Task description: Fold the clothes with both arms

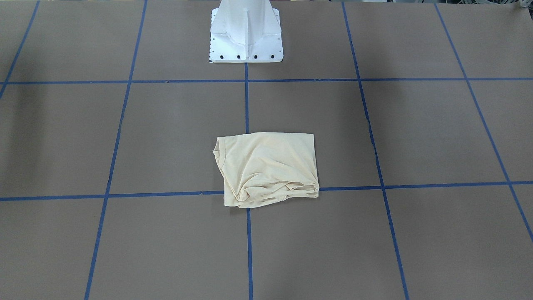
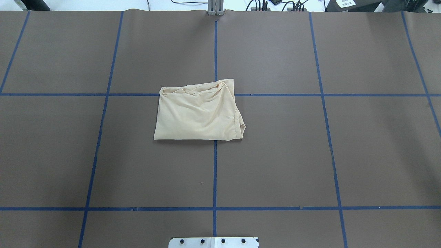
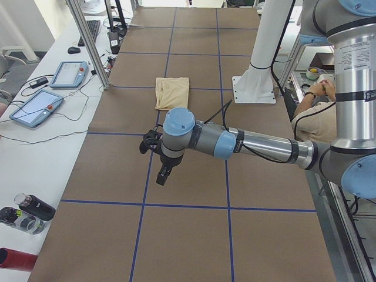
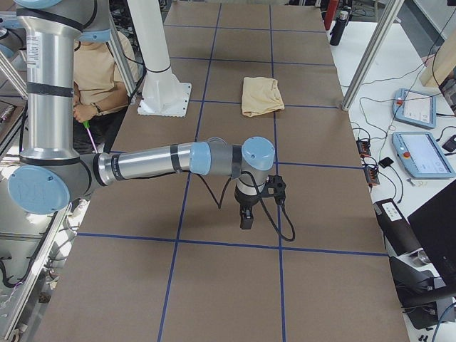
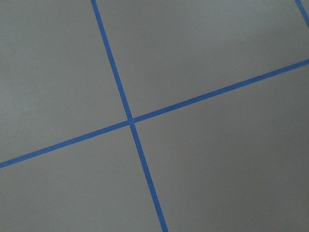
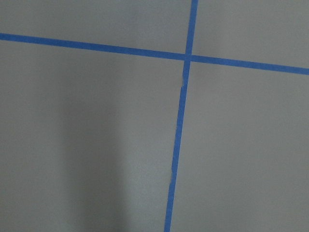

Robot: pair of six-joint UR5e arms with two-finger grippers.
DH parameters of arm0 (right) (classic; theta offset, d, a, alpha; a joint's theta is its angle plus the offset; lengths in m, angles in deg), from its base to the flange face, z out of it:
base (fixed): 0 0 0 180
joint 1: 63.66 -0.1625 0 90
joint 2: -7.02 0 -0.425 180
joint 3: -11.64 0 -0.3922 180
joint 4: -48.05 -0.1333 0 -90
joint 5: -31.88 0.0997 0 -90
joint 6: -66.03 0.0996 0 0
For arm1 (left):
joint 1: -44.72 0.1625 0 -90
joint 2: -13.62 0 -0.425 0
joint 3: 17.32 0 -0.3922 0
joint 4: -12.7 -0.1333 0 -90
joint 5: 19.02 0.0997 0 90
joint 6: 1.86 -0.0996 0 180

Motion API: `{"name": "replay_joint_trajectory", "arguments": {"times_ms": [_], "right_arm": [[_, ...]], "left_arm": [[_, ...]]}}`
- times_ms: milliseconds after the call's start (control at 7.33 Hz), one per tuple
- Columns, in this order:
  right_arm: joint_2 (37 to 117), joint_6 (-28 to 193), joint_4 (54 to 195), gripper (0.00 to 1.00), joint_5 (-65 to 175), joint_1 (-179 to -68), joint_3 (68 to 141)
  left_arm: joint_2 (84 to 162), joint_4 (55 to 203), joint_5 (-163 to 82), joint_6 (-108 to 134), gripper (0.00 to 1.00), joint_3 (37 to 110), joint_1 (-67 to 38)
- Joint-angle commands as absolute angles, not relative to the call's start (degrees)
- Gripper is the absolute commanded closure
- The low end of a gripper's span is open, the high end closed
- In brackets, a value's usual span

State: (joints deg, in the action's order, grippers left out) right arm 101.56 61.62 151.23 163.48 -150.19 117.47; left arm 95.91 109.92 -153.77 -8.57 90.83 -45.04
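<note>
T-shirt (image 2: 198, 112), folded rectangle on table (image 2: 310, 155)

Your brown worktop (image 2: 275, 155), gridded in blue tape (image 2: 215, 172), fills the room under even light; on the white bench (image 3: 35, 170) at your side sit two touchscreen pendants (image 3: 69, 74), loose cables (image 3: 64, 136) and bottles (image 3: 35, 207).

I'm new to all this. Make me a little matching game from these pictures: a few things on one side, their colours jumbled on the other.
Things:
1 shirt
2 tape
3 pedestal
4 table cover

Colours:
A white
B brown
C cream-yellow
D blue

Pairs: 1-C, 2-D, 3-A, 4-B
</note>
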Motion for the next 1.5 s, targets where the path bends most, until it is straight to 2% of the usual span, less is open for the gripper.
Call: {"name": "replay_joint_trajectory", "arguments": {"times_ms": [0, 819, 1092, 1365], "right_arm": [[101.4, 61.6, 151.2, 0.00, 164.1, -150.2, 117.9], [101.4, 61.5, 151.2, 0.00, 164.4, -150.2, 118.1], [101.3, 61.7, 151.2, 0.00, 164.9, -150.2, 117.9], [101.3, 61.7, 151.2, 0.00, 164.9, -150.2, 117.9]], "left_arm": [[96.6, 110.0, -154.2, -9.1, 0.00, 90.1, -45.0], [96.4, 110.4, -154.3, -8.5, 0.00, 90.6, -45.1], [96.7, 111.5, -154.4, -8.6, 0.00, 86.9, -45.0], [96.6, 113.8, -154.3, -8.5, 0.00, 86.2, -45.0]]}}
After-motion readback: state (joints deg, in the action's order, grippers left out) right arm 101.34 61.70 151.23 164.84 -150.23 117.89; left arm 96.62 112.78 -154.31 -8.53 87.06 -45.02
